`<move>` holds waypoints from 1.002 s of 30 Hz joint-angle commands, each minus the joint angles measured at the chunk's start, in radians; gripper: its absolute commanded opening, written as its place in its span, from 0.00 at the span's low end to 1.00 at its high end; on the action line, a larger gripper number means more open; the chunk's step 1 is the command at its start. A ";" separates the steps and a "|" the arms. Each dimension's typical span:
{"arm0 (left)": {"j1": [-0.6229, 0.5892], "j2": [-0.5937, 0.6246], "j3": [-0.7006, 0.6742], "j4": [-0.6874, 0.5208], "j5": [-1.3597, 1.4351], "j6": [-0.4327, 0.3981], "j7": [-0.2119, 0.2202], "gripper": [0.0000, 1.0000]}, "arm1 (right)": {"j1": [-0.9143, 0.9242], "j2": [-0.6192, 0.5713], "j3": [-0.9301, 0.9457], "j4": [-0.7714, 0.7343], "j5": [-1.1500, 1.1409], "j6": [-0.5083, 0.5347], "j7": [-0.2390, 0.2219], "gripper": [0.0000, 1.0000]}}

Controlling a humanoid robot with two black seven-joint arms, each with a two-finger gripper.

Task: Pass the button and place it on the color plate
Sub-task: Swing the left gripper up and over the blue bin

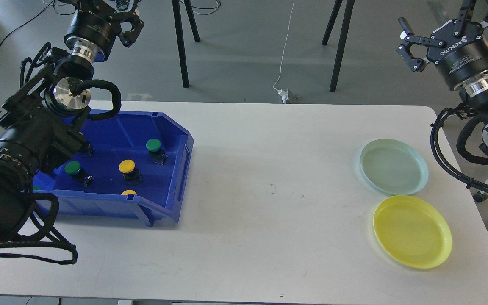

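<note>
Both grippers, left (130,26) and right (409,46), hang open and empty, so you can reach the blue bin (172,169) for 1 yellow button (127,166).

Tabletop (269,190) centre is bare from bin (176,178) at left to plates at right: wide free lane. Bin walls fence the buttons; top is open, but left arm (36,135) overhangs its left part. Green plate (394,166) & yellow plate (412,231) sit close together near right edge, both empty.
</note>
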 commanded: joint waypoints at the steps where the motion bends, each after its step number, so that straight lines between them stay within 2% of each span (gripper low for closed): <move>1: -0.003 -0.029 -0.011 0.008 0.004 0.000 -0.160 1.00 | 0.003 0.001 0.001 0.000 0.000 0.000 0.000 0.99; 6: -0.029 -0.032 -0.030 0.005 0.004 0.000 -0.160 1.00 | -0.001 0.000 0.001 0.005 0.000 0.000 0.000 0.99; 9: -0.075 -0.042 0.002 -0.004 0.030 0.000 -0.160 1.00 | -0.010 -0.014 0.001 0.020 0.000 0.000 0.000 0.99; 14: -0.150 0.032 0.121 -0.160 0.219 0.000 -0.160 1.00 | -0.050 -0.029 0.018 0.089 0.001 0.000 0.006 0.99; 18: -0.167 0.170 0.153 -0.433 0.375 0.000 -0.160 1.00 | -0.083 -0.028 0.034 0.103 0.000 0.000 0.023 0.99; 20: -0.193 0.265 0.231 -0.560 0.461 0.000 -0.160 1.00 | -0.087 -0.029 0.048 0.099 0.000 0.000 0.023 0.99; 22: -0.253 0.348 0.383 -0.664 0.524 0.000 -0.160 1.00 | -0.096 -0.029 0.060 0.096 0.000 0.000 0.023 0.99; 26: -0.380 0.454 0.664 -0.784 0.711 0.000 -0.160 1.00 | -0.102 -0.031 0.071 0.096 -0.002 0.000 0.023 0.99; 30: -0.440 0.566 0.843 -0.864 1.004 0.000 -0.160 1.00 | -0.121 -0.048 0.071 0.100 -0.002 0.000 0.023 0.99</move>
